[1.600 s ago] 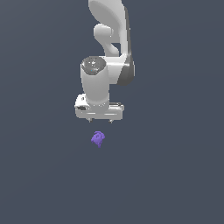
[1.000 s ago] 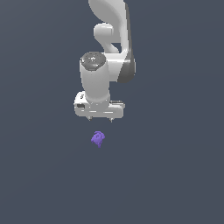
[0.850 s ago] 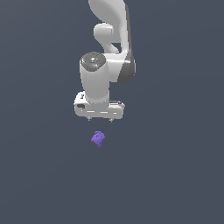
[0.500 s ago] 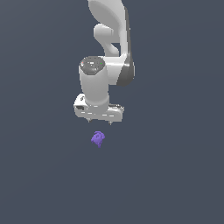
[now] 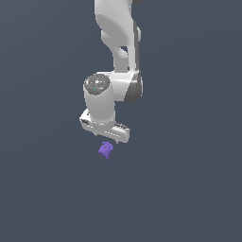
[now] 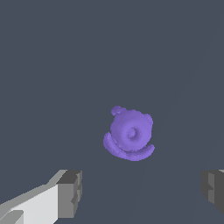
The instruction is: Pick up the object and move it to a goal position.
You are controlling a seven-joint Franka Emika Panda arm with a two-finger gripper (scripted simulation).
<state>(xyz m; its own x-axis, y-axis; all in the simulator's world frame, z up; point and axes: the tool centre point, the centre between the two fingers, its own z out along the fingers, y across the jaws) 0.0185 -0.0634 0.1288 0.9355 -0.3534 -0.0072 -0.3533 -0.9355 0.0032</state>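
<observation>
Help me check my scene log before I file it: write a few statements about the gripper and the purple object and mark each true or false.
1. The purple object lies on the grey floor, not lifted. True.
2. The gripper is shut on the object. False: in the wrist view its fingers stand wide apart, with the object between and beyond them, touching neither.
3. The object is red. False: it is purple.
4. In the exterior view the object shows just below the gripper body. True.
5. A second object lies on the floor beside it. False: only one object is in view.
</observation>
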